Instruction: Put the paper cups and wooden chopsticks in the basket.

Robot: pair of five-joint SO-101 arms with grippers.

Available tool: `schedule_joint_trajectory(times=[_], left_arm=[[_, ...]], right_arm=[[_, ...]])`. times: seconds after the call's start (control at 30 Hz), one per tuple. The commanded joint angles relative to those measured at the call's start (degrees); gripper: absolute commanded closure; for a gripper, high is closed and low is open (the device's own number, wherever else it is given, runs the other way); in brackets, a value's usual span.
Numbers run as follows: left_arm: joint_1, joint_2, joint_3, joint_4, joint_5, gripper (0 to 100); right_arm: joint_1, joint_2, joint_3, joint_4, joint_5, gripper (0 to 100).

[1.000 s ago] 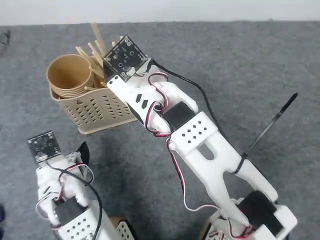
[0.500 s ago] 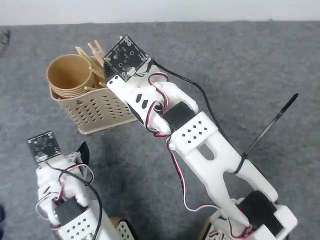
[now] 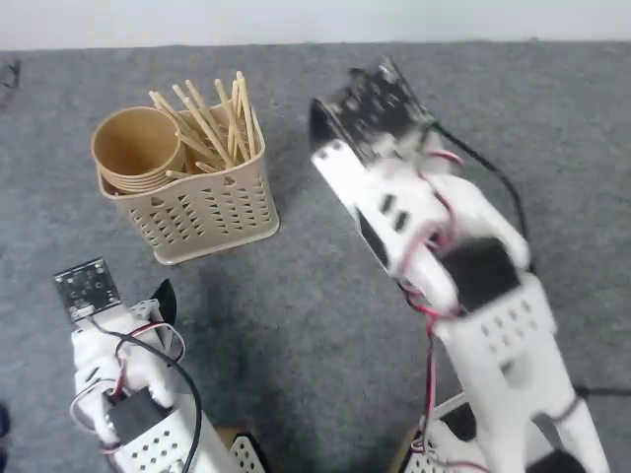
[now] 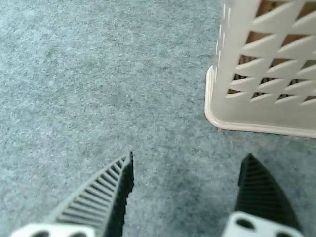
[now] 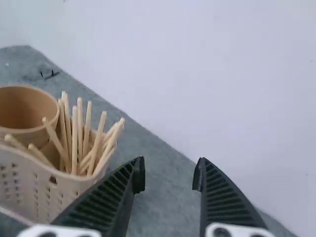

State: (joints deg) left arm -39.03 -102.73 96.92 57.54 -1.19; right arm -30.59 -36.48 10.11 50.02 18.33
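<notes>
The basket (image 3: pixel 197 212) sits in the upper left of the high view: a cream plastic tub whose walls are pierced by slanted triangular cut-outs, with a rounded lip along its base. At its left end a nested stack of tan paper cups (image 3: pixel 138 148) stands mouth up, round and smooth. Beside them, a bundle of pale wooden chopsticks (image 3: pixel 212 123) leans inside the basket, the thin sticks fanning above the rim. The table (image 3: pixel 296 325) is covered in grey, short-pile carpet. The right gripper (image 5: pixel 170 163), on the white plastic right arm (image 3: pixel 444 256) at centre right, hangs near the basket but apart from it, its black ribbed fingers spread and empty. The left gripper (image 4: pixel 189 160), on the left arm (image 3: pixel 128 384) at lower left, points at the carpet close to the basket's corner, its ridged black fingers wide apart, gripping nothing
</notes>
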Motion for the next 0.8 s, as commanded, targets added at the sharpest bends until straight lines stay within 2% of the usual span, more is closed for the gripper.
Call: schedule_joint_trajectory(times=[0.0,0.07,0.2,0.53,0.77], left_arm=[[0.18,-0.44,-0.48,0.18,-0.53,68],[0.0,-0.44,-0.48,0.26,-0.53,68],[-0.09,-0.44,-0.48,1.23,-0.62,68],[0.18,-0.44,-0.48,1.05,-0.62,68],[0.18,-0.44,-0.48,1.05,-0.62,68]], right_arm=[[0.4,-0.04,-2.73,3.38,1.49,83.0],[-0.66,3.03,-3.87,2.51,1.23,82.9],[-2.77,14.29,-14.24,2.95,-5.71,82.9],[-9.19,56.92,-70.86,29.32,-7.38,82.9],[-7.52,79.6,-98.02,40.4,-7.38,82.9]])
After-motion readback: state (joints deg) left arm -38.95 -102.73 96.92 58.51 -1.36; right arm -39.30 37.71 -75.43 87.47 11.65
